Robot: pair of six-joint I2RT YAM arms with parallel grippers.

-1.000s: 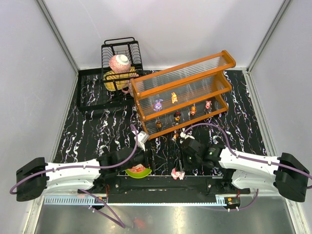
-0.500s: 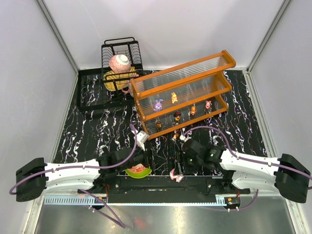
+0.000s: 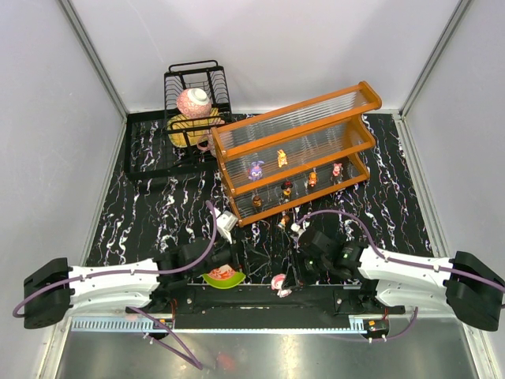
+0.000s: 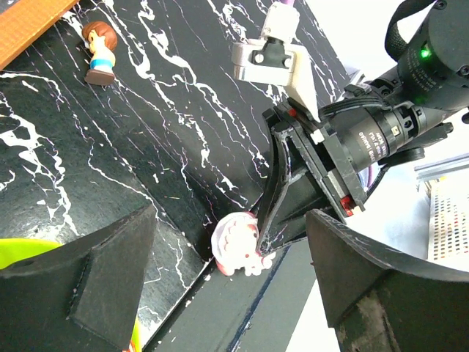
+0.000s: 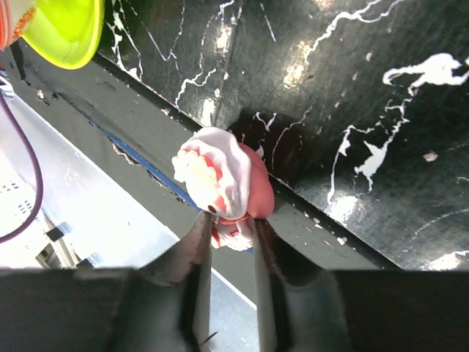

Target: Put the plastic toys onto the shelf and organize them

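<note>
The pink-and-white round toy (image 3: 278,284) lies at the table's near edge, half over the black rail; it also shows in the left wrist view (image 4: 233,246) and the right wrist view (image 5: 223,180). My right gripper (image 3: 289,276) (image 5: 229,227) points down at it, fingers shut on its lower part. My left gripper (image 3: 225,257) (image 4: 227,271) is open and empty, to the left of the toy. The orange shelf (image 3: 292,118) holds a purple toy (image 3: 256,170), a yellow toy (image 3: 282,159), a pink toy (image 3: 338,169) and several brown and orange ones. A brown-haired figurine (image 4: 100,53) stands on the table before the shelf.
A green-rimmed bowl (image 3: 223,277) sits at the near edge under my left wrist. A black wire dish rack (image 3: 197,87) with round crockery stands at the back left on a black tray. Purple cables loop over both arms.
My right gripper has moved toward the near edge, and the pink-and-white toy has shifted a little left. My left arm has shifted slightly.
</note>
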